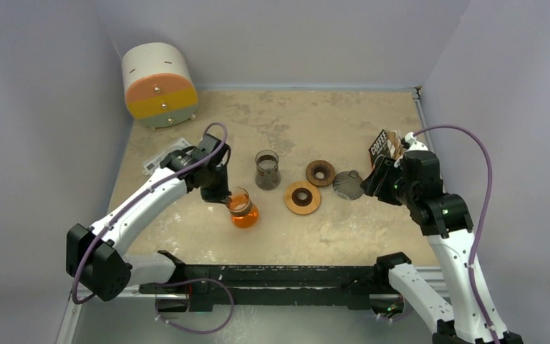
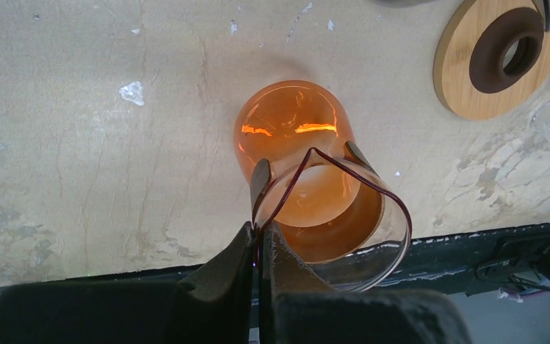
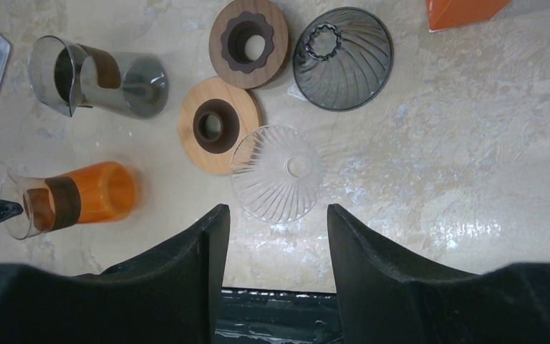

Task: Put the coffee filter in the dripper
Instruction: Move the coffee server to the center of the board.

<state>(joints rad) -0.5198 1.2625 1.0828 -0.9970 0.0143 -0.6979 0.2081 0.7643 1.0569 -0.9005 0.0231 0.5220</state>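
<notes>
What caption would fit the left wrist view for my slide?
Left hand shut on the rim of the orange glass carafe, a wooden ring nearby.

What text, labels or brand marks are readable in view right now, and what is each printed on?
"COFFEE": white capitals on the dark packet on the right; it is partly hidden, so the word may run on.
White packet on the left: dark print, too small to read.
No other lettering shows.
</notes>
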